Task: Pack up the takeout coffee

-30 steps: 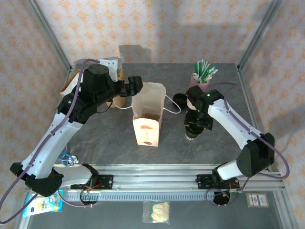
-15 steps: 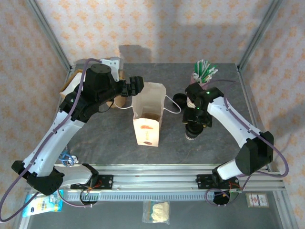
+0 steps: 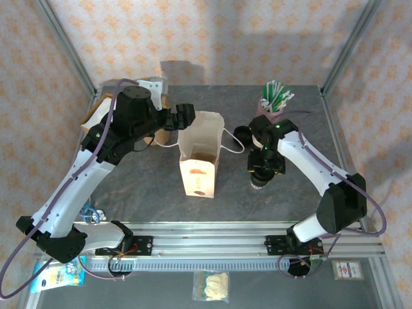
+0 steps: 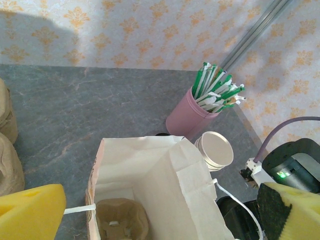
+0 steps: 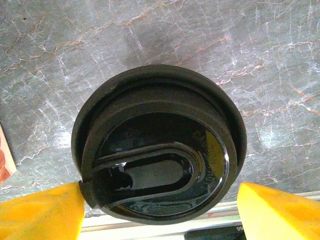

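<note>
Right wrist view, takeout coffee (image 5: 160, 145) upright, axis vertical, lid (image 5: 150, 95) toward camera, right gripper (image 5: 160, 189) straddling it, grasp unclear.

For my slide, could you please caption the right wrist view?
The right gripper flanks the black-lidded takeout coffee standing on the grey table.

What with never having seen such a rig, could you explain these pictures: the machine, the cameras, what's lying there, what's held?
Two robot arms are bolted at the near edge of a grey table. The overhead picture shows both: left arm, right arm. The left wrist camera looks into an open paper bag with a cardboard tray inside; behind stand a pink cup of straws and stacked white cups. The left jaws are open and empty. The right wrist camera looks straight down on the black-lidded takeout coffee; the right jaws straddle it, but whether they grip it is unclear.
</note>
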{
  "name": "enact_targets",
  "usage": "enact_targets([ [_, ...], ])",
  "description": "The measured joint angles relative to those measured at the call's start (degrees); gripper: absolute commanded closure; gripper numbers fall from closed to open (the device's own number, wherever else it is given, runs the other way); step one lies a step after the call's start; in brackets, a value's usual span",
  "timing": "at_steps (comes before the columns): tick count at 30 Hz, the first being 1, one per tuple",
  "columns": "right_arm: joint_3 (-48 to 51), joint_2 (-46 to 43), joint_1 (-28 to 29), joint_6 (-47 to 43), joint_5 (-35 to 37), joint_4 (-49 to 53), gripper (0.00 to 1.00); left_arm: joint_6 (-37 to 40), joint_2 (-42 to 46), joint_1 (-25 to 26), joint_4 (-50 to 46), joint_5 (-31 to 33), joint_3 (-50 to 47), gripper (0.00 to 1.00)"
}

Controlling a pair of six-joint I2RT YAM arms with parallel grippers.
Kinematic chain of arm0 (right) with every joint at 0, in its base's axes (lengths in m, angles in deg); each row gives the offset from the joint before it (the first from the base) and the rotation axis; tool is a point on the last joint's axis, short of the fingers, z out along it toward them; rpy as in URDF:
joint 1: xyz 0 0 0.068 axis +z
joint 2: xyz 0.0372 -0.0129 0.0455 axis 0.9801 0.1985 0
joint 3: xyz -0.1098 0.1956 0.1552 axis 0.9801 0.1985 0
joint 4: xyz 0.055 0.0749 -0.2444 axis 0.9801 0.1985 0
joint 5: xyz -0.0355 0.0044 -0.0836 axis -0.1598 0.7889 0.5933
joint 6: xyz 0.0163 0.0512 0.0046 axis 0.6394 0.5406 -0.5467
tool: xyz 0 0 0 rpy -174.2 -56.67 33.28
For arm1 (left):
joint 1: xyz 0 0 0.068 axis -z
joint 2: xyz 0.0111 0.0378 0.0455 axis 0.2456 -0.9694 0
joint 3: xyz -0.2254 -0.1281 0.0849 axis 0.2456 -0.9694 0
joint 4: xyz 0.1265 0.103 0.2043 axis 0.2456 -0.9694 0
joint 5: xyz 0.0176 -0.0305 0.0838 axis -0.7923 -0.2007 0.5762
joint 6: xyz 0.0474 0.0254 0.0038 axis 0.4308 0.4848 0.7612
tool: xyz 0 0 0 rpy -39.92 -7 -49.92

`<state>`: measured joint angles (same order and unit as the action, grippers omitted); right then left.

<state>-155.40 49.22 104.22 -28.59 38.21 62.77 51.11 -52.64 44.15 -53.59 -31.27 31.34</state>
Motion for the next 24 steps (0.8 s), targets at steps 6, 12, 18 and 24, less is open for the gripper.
enact_targets([
  [6, 0.6, 0.3, 0.0, -0.5, 0.0, -0.5, 0.24, 0.0, 0.0, 0.0, 0.0, -0.2, -0.1, 0.01],
  [12, 2.1, 0.3, 0.0, -0.5, 0.0, -1.5, 0.27, 0.0, 0.0, 0.0, 0.0, -0.2, -0.3, 0.01],
  [18, 2.7, 0.0, 0.0, -0.5, 0.0, -2.1, 0.29, 0.0, 0.0, 0.0, 0.0, -0.2, -0.3, 0.01],
  [24, 3.3, -0.5, 0.0, -0.5, 0.2, -2.7, 0.28, 0.0, 0.0, 0.0, 0.0, -0.2, -0.3, 0.01],
])
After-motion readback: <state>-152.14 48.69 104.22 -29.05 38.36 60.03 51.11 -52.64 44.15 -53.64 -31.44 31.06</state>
